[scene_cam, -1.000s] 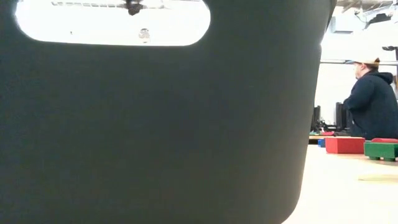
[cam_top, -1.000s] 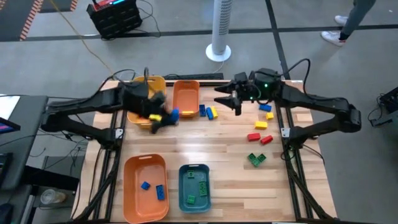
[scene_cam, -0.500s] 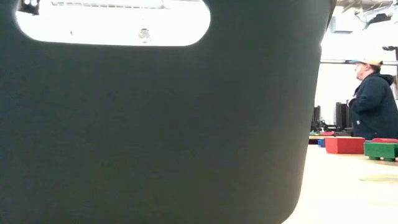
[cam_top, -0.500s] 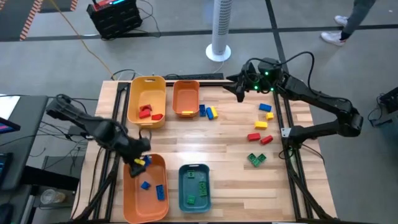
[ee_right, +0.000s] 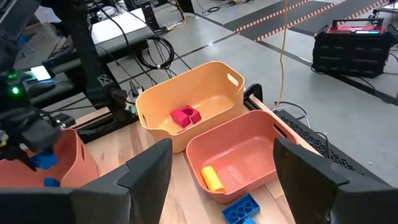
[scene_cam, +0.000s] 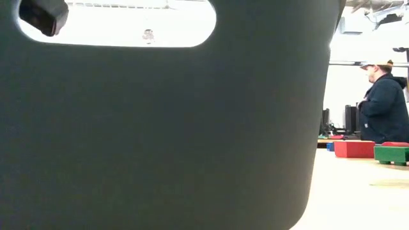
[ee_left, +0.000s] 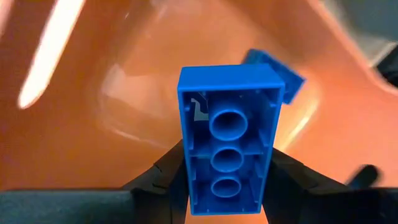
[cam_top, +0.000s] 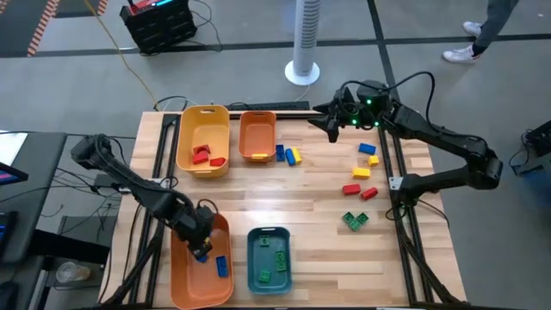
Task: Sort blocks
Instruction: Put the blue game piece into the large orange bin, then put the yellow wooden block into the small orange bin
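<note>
the left hand [ee_left: 227,186] is clamped on a blue block [ee_left: 229,134], held over the orange bin [cam_top: 185,275]; if released crooked, it could be bounced off the bin's rim.

A: Room check?
B: Grey concrete floor [cam_top: 250,26]. White pedestal fan [cam_top: 304,43] stands behind the wooden desk [cam_top: 293,194]. Black crate [cam_top: 157,21] at back left, yellow cable [cam_top: 120,52] running across the floor past it.
A: People?
B: One at top right, only a leg and shoe [cam_top: 465,50] in the overhead shot. Another in a dark hoodie [scene_cam: 383,105] at table level, bright room behind.
A: Floor markings?
B: Red-striped tape [ee_right: 298,14].
</note>
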